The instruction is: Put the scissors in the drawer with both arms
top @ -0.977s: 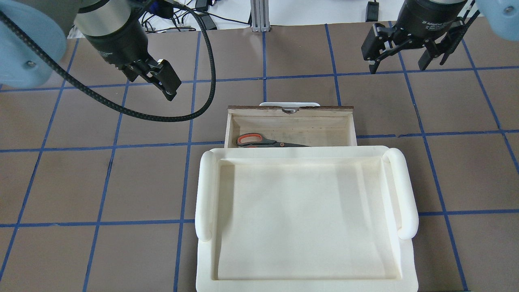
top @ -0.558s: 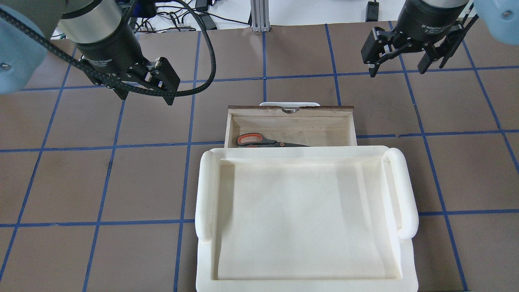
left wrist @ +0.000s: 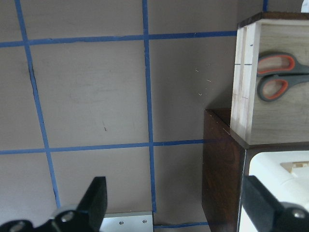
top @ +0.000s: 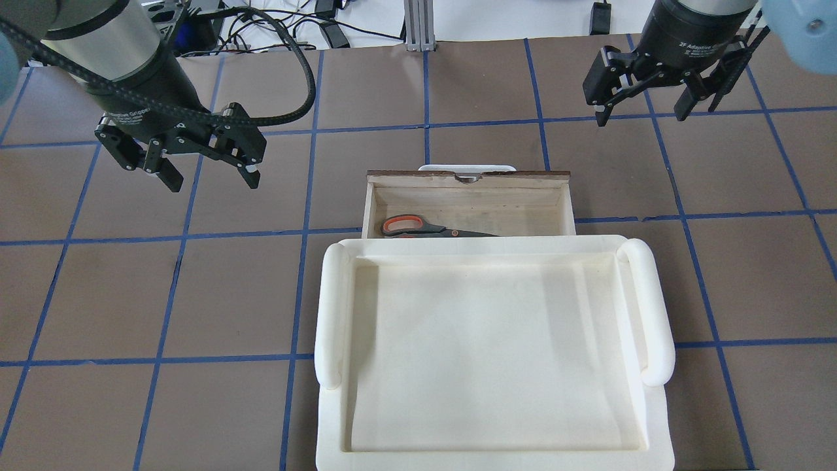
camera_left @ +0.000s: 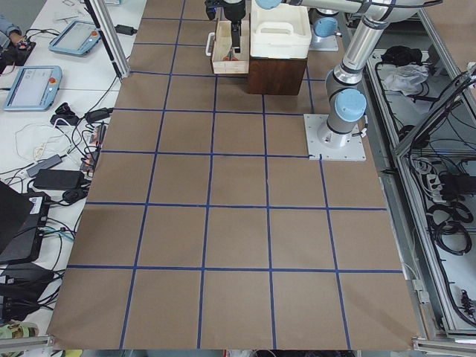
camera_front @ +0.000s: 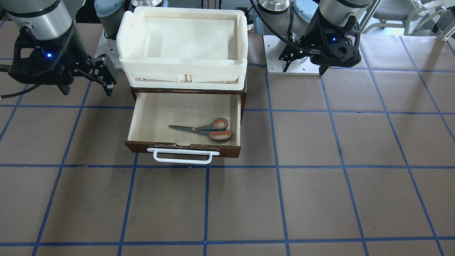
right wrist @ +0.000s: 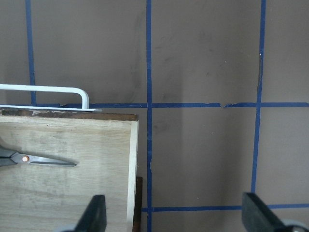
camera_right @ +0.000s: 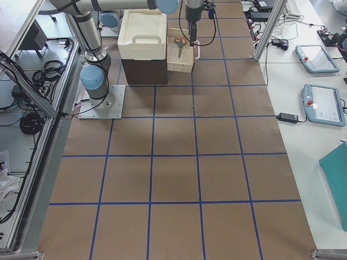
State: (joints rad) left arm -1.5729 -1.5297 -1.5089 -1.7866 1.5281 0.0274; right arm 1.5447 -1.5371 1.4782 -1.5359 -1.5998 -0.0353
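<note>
The scissors (camera_front: 208, 131) lie flat inside the open drawer (camera_front: 185, 147), handles toward my left side; they also show in the overhead view (top: 418, 227) and in both wrist views (left wrist: 277, 77) (right wrist: 38, 158). The drawer's white bar handle (camera_front: 183, 156) faces away from me. My left gripper (top: 210, 176) is open and empty, above the table to the left of the drawer. My right gripper (top: 642, 114) is open and empty, above the table to the right of the drawer. Neither gripper touches anything.
A cream-white tray (top: 333, 307) sits on top of the dark-brown cabinet (left wrist: 219, 169) that the drawer slides out of. Cables (top: 261, 26) and an aluminium post (top: 416, 26) stand at the table's far edge. The brown table has a blue tape grid.
My left gripper has moved left and a little nearer to me, and turned so both fingers show spread apart. My right gripper has hardly moved. The scissors and drawer have not moved.
</note>
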